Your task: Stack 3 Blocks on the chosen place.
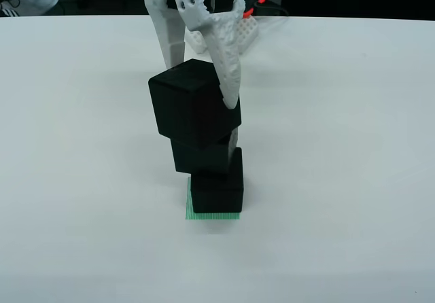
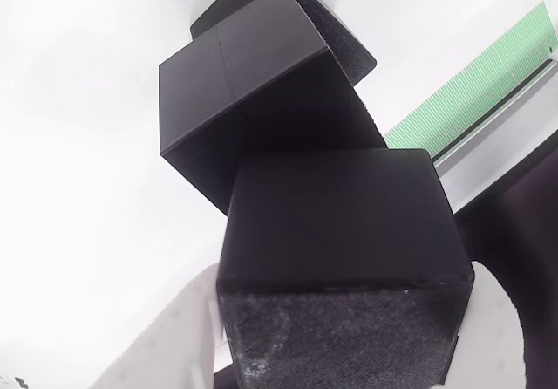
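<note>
White table (image 1: 353, 181), green patch (image 1: 192, 211) (three black blocks (image 1: 216, 189) stacked), gripper (image 1: 204, 102) clamped around top block (image 1: 194, 102).

We see the green patch (image 1: 194, 208) mostly hidden under the bottom block (image 1: 217, 191); the gripper (image 1: 197, 102) fingertips sit on either side of the top block (image 1: 194, 102).

Bare table (image 1: 353, 147) all round — only the leaning block stack (image 1: 204, 147) obstructs.

Three black cubes (image 1: 216, 191) (image 1: 204, 155) (image 1: 192, 102), one green square (image 1: 194, 213), one white table (image 1: 340, 147).
</note>
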You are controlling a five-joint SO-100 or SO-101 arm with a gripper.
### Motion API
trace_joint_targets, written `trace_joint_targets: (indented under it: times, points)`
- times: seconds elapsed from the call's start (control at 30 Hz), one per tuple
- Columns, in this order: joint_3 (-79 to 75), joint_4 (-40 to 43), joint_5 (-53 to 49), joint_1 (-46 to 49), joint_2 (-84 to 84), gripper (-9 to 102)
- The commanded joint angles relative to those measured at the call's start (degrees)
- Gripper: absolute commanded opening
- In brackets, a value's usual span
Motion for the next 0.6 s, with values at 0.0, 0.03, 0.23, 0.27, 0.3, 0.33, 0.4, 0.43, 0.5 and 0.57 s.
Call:
trace_joint_targets:
  times: [0.0, 0.03, 0.23, 0.27, 0.3, 0.33, 0.4, 0.43, 0.5, 0.57]
  points:
    - [-1.2, 0.7, -0.1, -0.4, -0.2, 29]
    - [-1.2, 0.7, -0.1, -0.5, 0.0, 29]
    - [-2.0, 1.3, -0.1, -0.7, 1.2, 29]
    - [-2.1, 1.4, -0.2, -0.5, 1.4, 29]
    - [-2.1, 1.4, -0.2, -0.4, 1.6, 29]
    - [-2.2, 1.4, -0.3, -0.4, 1.8, 29]
    - [-2.9, 1.7, -0.3, -0.3, 1.8, 29]
    - [-3.2, 1.8, -0.3, -0.3, 1.8, 29]
    - [-3.8, 1.9, 0.1, -0.2, 1.8, 29]
    - [-4.3, 2.0, 0.2, -0.2, 1.8, 29]
